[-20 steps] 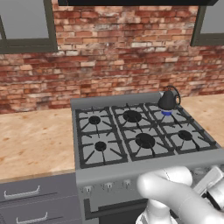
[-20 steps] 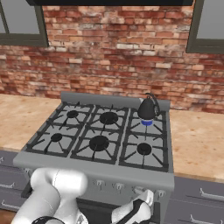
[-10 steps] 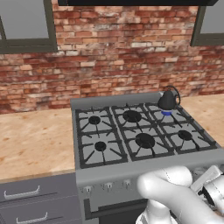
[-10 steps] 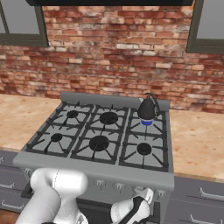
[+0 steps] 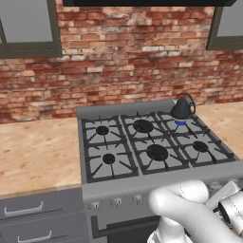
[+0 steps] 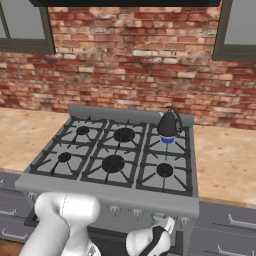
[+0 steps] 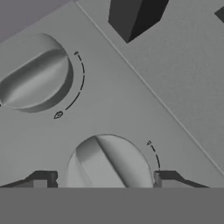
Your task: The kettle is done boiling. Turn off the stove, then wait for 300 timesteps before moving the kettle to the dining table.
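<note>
My end effector is spread, one fingertip on each side of a stove knob right in front of it. The knob looks rigid, smooth and possibly slippery; its raised ridge is the place to grip. The kettle sits above and beyond, on the stove, over a blue flame.

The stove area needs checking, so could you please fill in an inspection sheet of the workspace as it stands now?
Surface: light wood counter on both sides of the stove.
Job's things: kettle upright on the back right burner, blue flame beneath it, so that burner is lit.
Clutter: nothing seen.
Hand: hand low at the stove's front panel, fingertips on either side of a knob, jaws apart, not yet clamped.
Cables: nothing seen.
Surroundings: brick wall, grey drawers.
</note>
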You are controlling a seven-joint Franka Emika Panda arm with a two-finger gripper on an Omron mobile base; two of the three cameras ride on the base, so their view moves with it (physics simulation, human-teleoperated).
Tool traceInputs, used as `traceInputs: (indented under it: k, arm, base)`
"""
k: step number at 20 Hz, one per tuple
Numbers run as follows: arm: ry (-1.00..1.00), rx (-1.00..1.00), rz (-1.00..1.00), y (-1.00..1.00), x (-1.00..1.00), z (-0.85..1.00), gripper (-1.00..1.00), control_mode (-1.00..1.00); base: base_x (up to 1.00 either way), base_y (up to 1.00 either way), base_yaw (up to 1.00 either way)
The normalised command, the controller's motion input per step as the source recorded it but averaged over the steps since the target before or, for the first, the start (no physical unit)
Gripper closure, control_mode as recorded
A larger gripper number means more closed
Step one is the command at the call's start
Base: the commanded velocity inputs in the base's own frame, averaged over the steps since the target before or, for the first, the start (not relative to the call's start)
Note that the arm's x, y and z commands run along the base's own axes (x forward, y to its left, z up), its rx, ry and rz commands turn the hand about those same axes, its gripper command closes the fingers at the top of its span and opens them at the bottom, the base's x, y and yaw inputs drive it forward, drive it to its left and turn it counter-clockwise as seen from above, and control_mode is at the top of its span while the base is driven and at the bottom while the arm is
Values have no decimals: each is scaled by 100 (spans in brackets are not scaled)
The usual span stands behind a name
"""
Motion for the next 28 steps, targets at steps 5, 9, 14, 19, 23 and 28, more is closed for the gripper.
traceInputs:
  k: [5,9,14,19,23,28]
  arm:
    - [0,0,-3,7,7,0,100,-100]
    - [0,0,-1,5,0,0,100,-100]
    - [0,2,0,-1,0,0,100,-100]
    - [0,20,0,-20,-1,0,100,-100]
    - [0,29,0,-30,-4,-7,100,-100]
    - [0,27,-1,-24,-3,-8,100,-100]
  base:
    - [0,0,0]
    - [0,0,0]
    - [0,0,0]
    - [0,0,0]
    - [0,0,0]
    - [0,0,0]
